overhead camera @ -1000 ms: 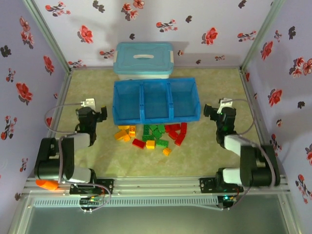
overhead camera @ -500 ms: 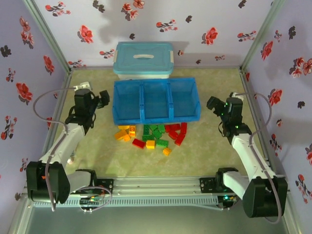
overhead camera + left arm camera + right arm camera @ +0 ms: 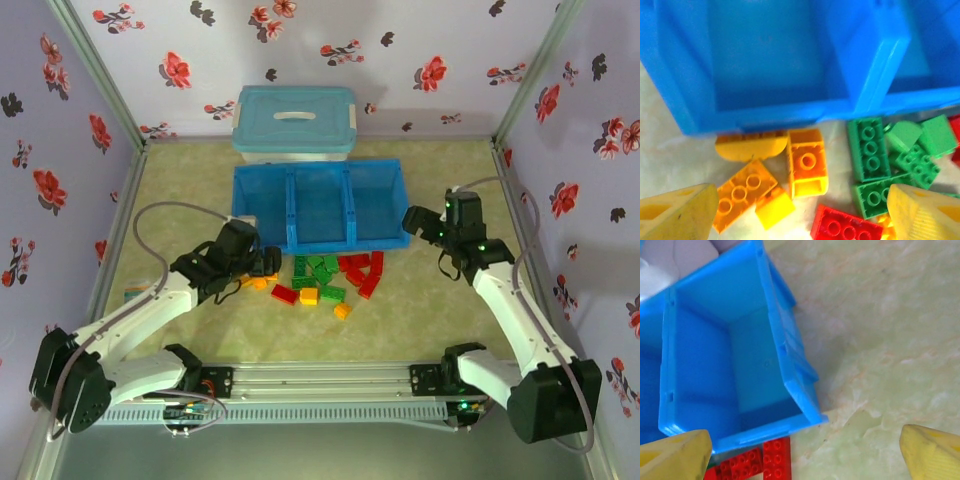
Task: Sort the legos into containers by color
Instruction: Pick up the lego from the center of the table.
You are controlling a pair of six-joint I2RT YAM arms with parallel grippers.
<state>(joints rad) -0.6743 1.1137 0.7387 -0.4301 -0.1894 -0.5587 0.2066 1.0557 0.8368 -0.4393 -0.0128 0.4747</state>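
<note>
My left claw [image 3: 802, 210] hangs open over the orange legos [image 3: 807, 162] to pinch one; my right claw [image 3: 805, 452] hovers open by the rightmost compartment [image 3: 786, 365].

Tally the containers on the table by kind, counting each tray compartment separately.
Tray compartments: 3
Lidded boxes: 1
Total: 4

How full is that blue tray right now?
Empty: the blue tray shows bare floor in all three sections; the legos lie on the table in front.
</note>
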